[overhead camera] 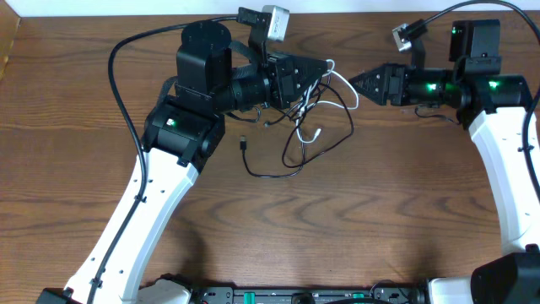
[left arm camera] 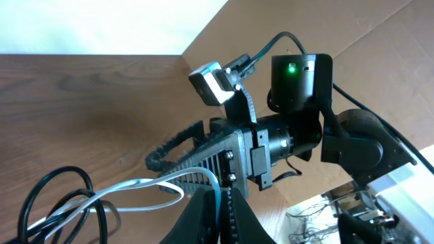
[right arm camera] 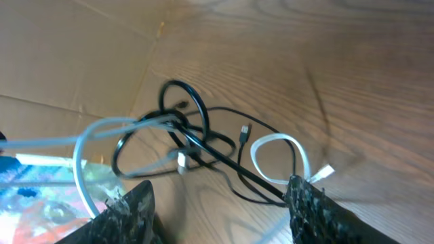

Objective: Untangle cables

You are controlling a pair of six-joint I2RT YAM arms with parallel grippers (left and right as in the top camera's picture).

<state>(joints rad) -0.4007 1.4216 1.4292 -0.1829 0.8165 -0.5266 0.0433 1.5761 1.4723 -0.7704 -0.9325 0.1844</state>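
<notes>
brown wooden table (overhead camera: 405, 219) | left gripper (left arm camera: 218, 203) closed tight on white cable (left arm camera: 129, 188) | right gripper (right arm camera: 220, 186) jaws apart, holding nothing | black cable (right arm camera: 183, 95) tangled with the white

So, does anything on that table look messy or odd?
Yes: the white cable and black cable are looped through each other in a knot over mid-table. The left gripper pinches the white one, lifting the tangle, which hangs above the table.
</notes>
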